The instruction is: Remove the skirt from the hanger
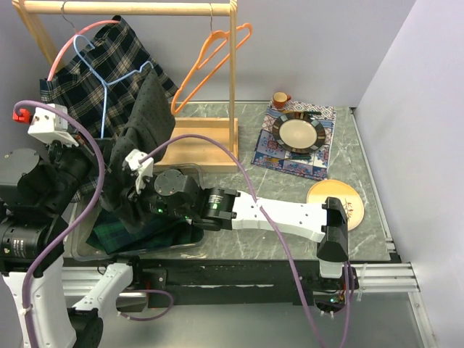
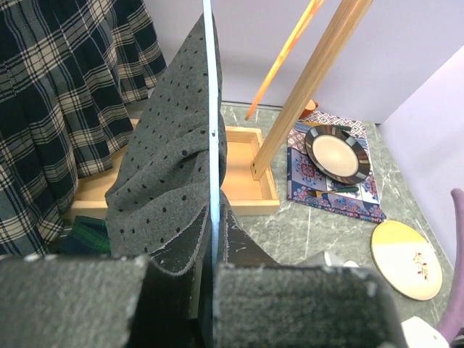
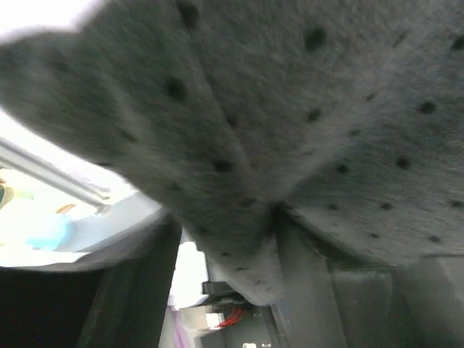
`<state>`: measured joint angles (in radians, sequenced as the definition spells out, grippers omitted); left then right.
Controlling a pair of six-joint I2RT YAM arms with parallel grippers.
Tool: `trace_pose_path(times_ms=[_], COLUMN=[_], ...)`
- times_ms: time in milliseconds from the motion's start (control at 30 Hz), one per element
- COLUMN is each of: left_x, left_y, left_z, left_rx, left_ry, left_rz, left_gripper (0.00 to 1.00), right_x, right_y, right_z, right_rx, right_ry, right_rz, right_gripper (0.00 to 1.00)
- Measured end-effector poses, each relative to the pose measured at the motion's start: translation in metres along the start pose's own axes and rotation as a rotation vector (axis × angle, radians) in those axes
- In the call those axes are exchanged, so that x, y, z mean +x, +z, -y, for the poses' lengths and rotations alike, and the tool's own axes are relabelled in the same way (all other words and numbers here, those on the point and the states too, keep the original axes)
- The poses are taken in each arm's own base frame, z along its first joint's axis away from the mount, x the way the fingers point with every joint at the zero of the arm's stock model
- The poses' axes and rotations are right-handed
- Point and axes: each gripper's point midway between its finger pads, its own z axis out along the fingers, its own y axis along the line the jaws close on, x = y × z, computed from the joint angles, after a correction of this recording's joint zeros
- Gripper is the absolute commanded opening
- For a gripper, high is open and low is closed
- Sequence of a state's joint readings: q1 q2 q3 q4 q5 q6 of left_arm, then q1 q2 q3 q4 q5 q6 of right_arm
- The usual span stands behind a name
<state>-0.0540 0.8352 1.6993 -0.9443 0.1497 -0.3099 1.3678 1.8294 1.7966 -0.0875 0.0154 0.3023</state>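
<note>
Marbled tabletop [image 1: 362,159] seen from above, white walls behind. At the back left stands a wooden rack [image 1: 233,72]. The grey dotted skirt [image 1: 148,109] hangs from a pale blue hanger [image 1: 101,94], beside a plaid garment [image 1: 94,65] and in front of a bare orange hanger [image 1: 210,65]. Both arms reach into the skirt, and only this view shows them together. It does not show either grip.

Left wrist view: the blue hanger wire runs straight down into the left hand [image 2: 210,275]. Its padded fingers [image 2: 290,304] are closed to a thin slit on the wire. The skirt drapes over the wire on the left. A plate [image 2: 337,154] lies far right.

Right wrist view: dotted grey cloth fills the frame, very close and blurred, bunching into a fold above the right hand [image 3: 239,290]. I cannot tell whether that hand is clamped on the fold or only pressed under it. No hanger shows here.

Risks, as I judge them: a downward pull could drag the hanger out of the left hand if the wire slips. The cloth may snag on the hanger's shoulder. A loose right grip would let the fold slide free.
</note>
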Motion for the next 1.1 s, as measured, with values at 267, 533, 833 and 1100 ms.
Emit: trace_pose_path(times_ms=[267,533,833,1100], left_x=[0.004,0.014,0.001,-0.020], left_y=[0.006,0.010,0.006,-0.008], left_z=[-0.011,-0.031,-0.039,-0.041], left_rx=[-0.044,-0.136,-0.185,-0.228], left_ry=[0.009,0.014,0.020,0.010], left_rz=[0.008,0.012,0.092,0.155], left_gripper=[0.01,0.01,0.01,0.01], right_x=[-0.028,-0.134,-0.211,-0.259], right_y=[-0.024,-0.127,-0.210,-0.255], right_z=[0.022,0.019,0.021,0.002], right_rx=[0.141,0.223,0.305,0.258], right_ry=[-0.059,-0.130,-0.257,-0.292], right_rz=[0.046,0.278,0.502,0.648], right_gripper=[0.00,0.00,0.00,0.00])
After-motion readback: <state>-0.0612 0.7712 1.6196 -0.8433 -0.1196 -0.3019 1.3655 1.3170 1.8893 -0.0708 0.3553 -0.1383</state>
